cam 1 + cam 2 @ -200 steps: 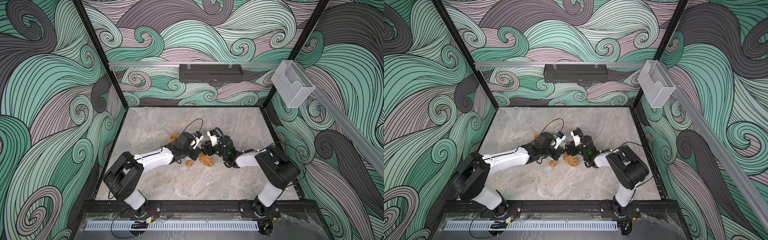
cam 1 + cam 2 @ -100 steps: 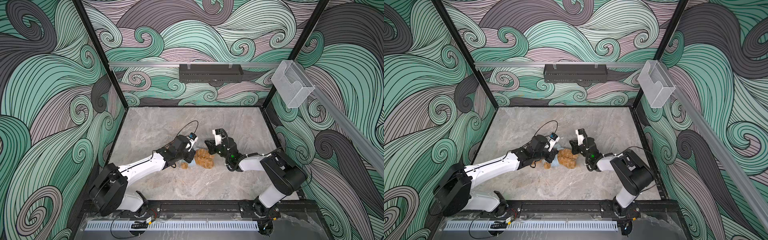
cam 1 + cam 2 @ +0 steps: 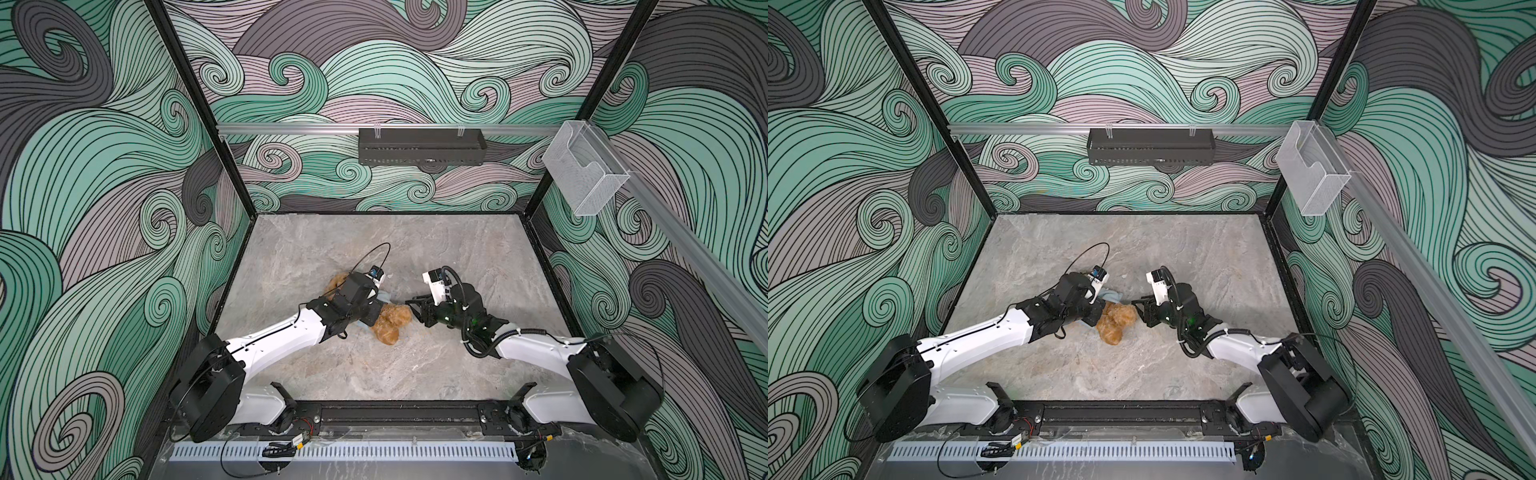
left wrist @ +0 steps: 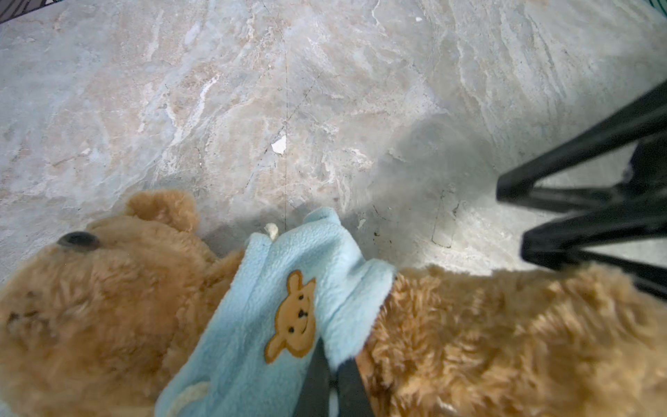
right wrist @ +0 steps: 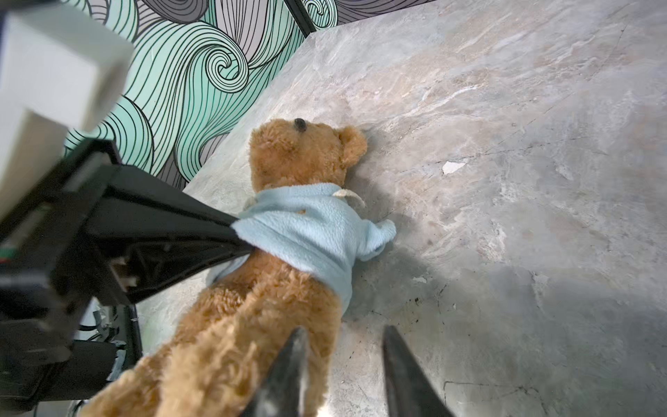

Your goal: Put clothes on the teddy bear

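The teddy bear (image 3: 390,326) (image 3: 1115,322) lies on the marble table (image 3: 415,249), its head (image 5: 299,155) toward the left wall and its legs toward the middle. A light blue shirt (image 5: 314,224) (image 4: 260,310) with a bear-face patch covers its upper body. My left gripper (image 4: 334,361) (image 3: 376,313) is shut on the shirt's lower hem beside the belly. At the bear's legs my right gripper (image 5: 344,330) (image 3: 413,309) stands open; one finger lies against the fur, with fur and bare table between the fingers. In both top views my left arm hides most of the shirt.
A black tray (image 3: 422,146) hangs on the back wall rail, and a wire-mesh bin (image 3: 584,166) is fixed to the right wall. A small white chip (image 5: 453,166) marks the tabletop beyond the bear. Patterned walls enclose the table on three sides.
My right gripper has risen a little and is open beside the bear's legs. The left gripper keeps hold of the shirt and has shifted slightly.
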Tool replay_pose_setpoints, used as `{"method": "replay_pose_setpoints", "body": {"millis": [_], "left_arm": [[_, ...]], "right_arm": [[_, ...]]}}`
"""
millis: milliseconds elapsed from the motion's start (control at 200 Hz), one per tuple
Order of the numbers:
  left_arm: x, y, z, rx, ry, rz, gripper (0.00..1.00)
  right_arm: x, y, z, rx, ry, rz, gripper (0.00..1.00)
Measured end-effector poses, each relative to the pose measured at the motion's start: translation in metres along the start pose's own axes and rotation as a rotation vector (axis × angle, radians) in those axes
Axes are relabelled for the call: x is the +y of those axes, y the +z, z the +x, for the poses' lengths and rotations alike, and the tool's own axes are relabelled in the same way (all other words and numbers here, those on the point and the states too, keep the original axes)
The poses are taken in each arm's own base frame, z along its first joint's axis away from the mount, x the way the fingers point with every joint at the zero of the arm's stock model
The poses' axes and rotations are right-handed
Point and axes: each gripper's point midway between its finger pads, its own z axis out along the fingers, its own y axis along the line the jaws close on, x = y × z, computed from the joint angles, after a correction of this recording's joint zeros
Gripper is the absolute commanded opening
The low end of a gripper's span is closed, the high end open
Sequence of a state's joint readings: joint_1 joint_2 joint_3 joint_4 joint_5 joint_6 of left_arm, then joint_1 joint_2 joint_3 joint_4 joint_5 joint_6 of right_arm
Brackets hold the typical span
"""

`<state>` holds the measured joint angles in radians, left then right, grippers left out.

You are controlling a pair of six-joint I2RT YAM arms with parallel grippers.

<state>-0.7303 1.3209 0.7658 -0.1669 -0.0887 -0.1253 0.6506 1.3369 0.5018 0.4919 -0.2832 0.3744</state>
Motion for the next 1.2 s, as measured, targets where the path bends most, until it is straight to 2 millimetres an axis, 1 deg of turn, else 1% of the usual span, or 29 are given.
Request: {"method": "replay_pose_setpoints", "body": {"millis": [105,175,295,395,565,660,840,1025,1075,1181,1201], "left_arm": [[0.0,0.001,0.009,0.026,0.02,0.005,0.16],[0.0,0.001,0.013,0.039,0.036,0.002,0.21],[0.001,0.003,0.019,0.073,0.071,-0.013,0.34],[0.001,0.006,0.021,0.095,0.108,-0.034,0.4],[0.001,0.01,0.018,0.108,0.158,-0.071,0.42],[0.003,0.014,0.013,0.108,0.167,-0.092,0.38],[0.009,0.018,0.008,0.097,0.168,-0.135,0.31],[0.014,0.02,0.002,0.08,0.166,-0.166,0.22],[0.014,0.022,0.002,0.08,0.167,-0.171,0.17],[0.015,0.024,0.0,0.072,0.159,-0.176,0.0],[0.015,0.024,-0.001,0.069,0.156,-0.179,0.0]], "right_arm": [[0.003,0.004,-0.013,-0.005,-0.023,0.003,0.42],[0.004,0.01,-0.016,0.005,-0.022,-0.002,0.42],[-0.003,0.018,-0.001,0.051,-0.002,0.009,0.42],[-0.006,0.019,0.007,0.072,0.007,0.015,0.41],[-0.007,0.019,0.008,0.075,0.007,0.016,0.41],[-0.007,0.019,0.008,0.076,0.002,0.016,0.43],[-0.007,0.019,0.009,0.081,-0.026,0.017,0.51],[-0.009,0.031,0.001,0.091,-0.061,0.018,0.56],[-0.009,0.034,-0.002,0.092,-0.074,0.016,0.57],[-0.006,0.041,-0.007,0.094,-0.094,0.001,0.64],[-0.006,0.041,-0.007,0.095,-0.103,-0.003,0.65]]}}
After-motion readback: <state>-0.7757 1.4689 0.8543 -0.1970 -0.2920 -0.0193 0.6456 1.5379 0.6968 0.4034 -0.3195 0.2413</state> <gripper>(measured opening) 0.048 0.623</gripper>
